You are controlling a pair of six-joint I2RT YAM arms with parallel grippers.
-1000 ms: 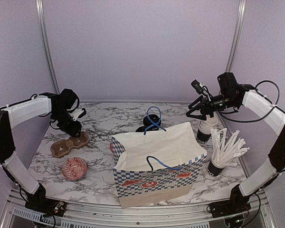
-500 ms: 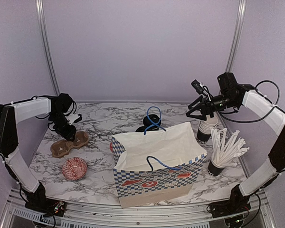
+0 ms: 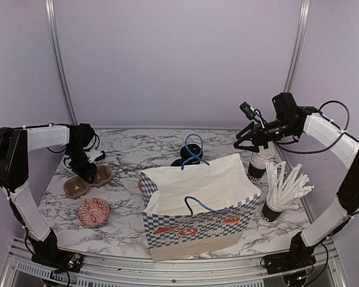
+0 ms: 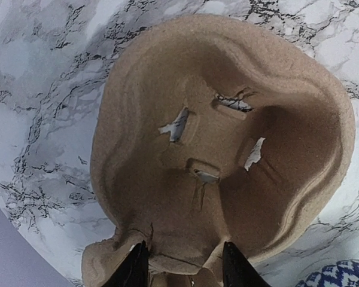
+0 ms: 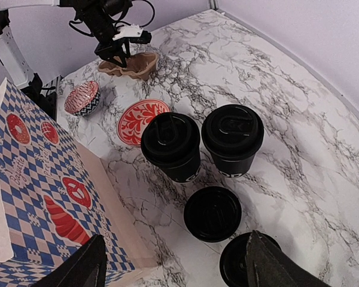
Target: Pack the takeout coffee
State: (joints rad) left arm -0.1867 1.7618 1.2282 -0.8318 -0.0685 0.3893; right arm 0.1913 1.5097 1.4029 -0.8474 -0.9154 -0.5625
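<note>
Black lidded cups (image 5: 170, 146) — two — stand behind the paper bag (image 3: 197, 221), with two loose lids (image 5: 212, 213) beside them. Right gripper (image 5: 176, 239) hangs spread above; left gripper (image 4: 184, 254) straddles one pulp carrier (image 4: 227, 119) — whether it pinches, I cannot tell.

- The table (image 3: 125, 156) top looks like white marble with grey veins, smooth, with a soft sheen.
- The cup carrier (image 4: 215, 137) is brown moulded pulp, matt, grainy and fibrous, ragged at its slits.
- The bag (image 3: 194, 182) is paper, plain matt white inside and printed in blue check outside; its handles (image 3: 192, 153) are blue cord.
- The coffee cups (image 5: 170, 149) have matt black paper walls; their lids (image 5: 232, 128) are black plastic with a faint gloss.
- The straws (image 3: 287, 185) are matt white; their material cannot be told.
</note>
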